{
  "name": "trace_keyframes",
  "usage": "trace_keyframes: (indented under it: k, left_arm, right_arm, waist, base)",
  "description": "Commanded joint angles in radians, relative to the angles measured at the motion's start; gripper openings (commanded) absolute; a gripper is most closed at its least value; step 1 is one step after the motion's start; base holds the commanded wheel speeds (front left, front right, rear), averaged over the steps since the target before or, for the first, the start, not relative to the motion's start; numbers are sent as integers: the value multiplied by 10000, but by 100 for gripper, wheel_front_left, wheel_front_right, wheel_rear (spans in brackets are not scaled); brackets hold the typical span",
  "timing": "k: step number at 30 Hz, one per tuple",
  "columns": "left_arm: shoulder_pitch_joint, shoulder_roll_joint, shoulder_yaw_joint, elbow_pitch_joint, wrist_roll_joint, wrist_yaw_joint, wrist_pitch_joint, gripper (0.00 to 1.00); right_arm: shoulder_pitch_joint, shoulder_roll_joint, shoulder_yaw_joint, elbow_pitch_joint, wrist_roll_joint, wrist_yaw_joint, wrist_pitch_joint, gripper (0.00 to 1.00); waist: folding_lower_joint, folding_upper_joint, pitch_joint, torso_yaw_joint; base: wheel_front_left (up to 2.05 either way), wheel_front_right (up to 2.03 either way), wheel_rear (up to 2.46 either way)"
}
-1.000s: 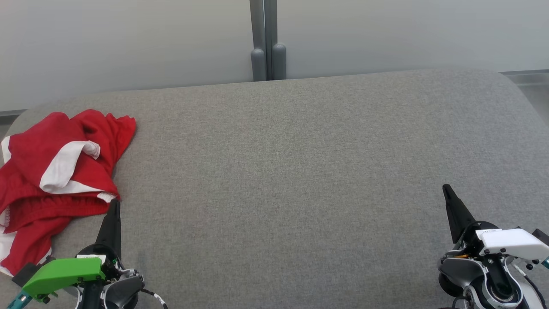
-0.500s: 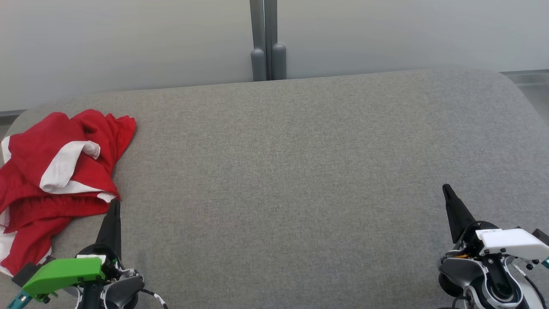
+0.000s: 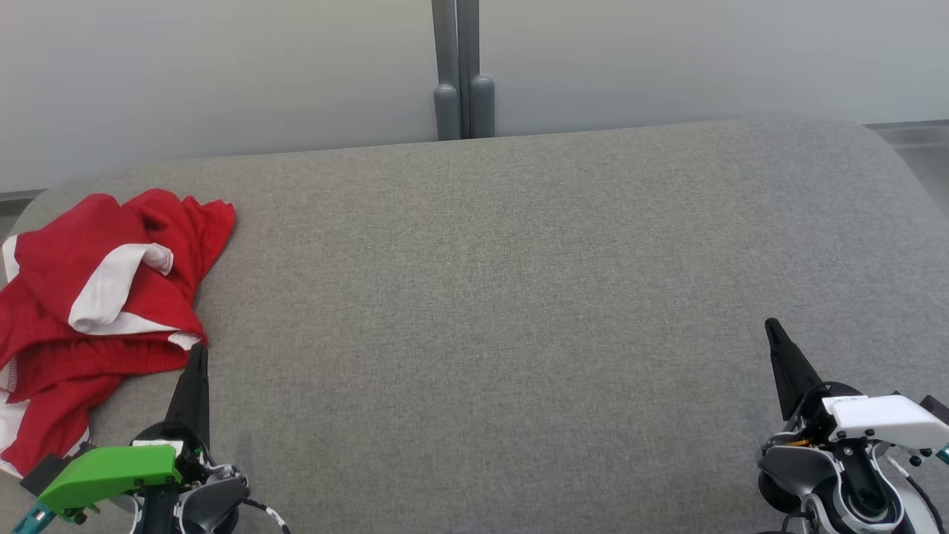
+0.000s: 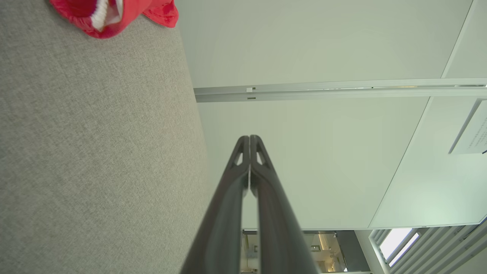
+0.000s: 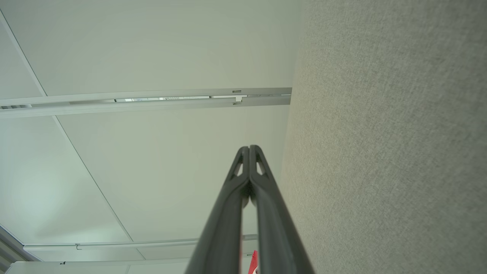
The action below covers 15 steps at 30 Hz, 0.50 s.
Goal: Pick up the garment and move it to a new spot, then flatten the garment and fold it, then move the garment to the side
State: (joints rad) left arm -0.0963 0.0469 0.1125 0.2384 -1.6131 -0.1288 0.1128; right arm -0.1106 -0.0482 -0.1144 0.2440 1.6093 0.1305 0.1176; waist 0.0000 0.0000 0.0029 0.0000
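Head view, nothing changed from the earlier frames: grey padded surface (image 3: 474,297); crumpled red-and-white garment (image 3: 52,282) at the surface's far-left edge; left gripper (image 3: 197,354) at its near left, fingers pressed together, tip just beside the garment; right gripper (image 3: 772,326) at its near right, likewise pressed together.

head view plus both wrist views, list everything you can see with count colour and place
garment: 1, red with white trim, crumpled at the left edge of the padded surface
padded surface: 1, grey fabric, spread across the middle of the head view
posts: 2, grey, upright side by side behind the surface, top centre
wall: 1, pale, behind the surface
paper notice: 1, white, on the wall, text unreadable
left pincer: 1, dark fingers, green housing, lower left, shut, tip close to the garment
right pincer: 1, dark fingers, white housing, lower right, shut
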Motion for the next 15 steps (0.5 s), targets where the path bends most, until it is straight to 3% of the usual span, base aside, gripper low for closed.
trace_keyframes:
  k: [1, 6, 7, 15]
  left_arm:
    - [-153, 81, 22, -17, 2, -58, -13, 0]
    - [-153, 81, 22, -17, 2, -58, -13, 0]
    - [0, 0, 0, 0, -2, 0, 0, 100]
    - [5, 54, -122, 198, 472, 10, -282, 100]
  right_arm:
    - [95, -49, -8, -45, 76, 5, 7, 0]
    - [95, -49, -8, -45, 76, 5, 7, 0]
    - [0, 0, 0, 0, 0, 0, 0, 100]
    - [-12, -62, 224, 112, -368, 0, -274, 100]
  waist:
    - [0, 0, 0, 0]
    - [0, 0, 0, 0]
    - [0, 0, 0, 0]
    - [0, 0, 16, 3]
  base:
    - [0, 0, 0]
    - [0, 0, 0]
    - [0, 0, 0]
    - [0, 0, 0]
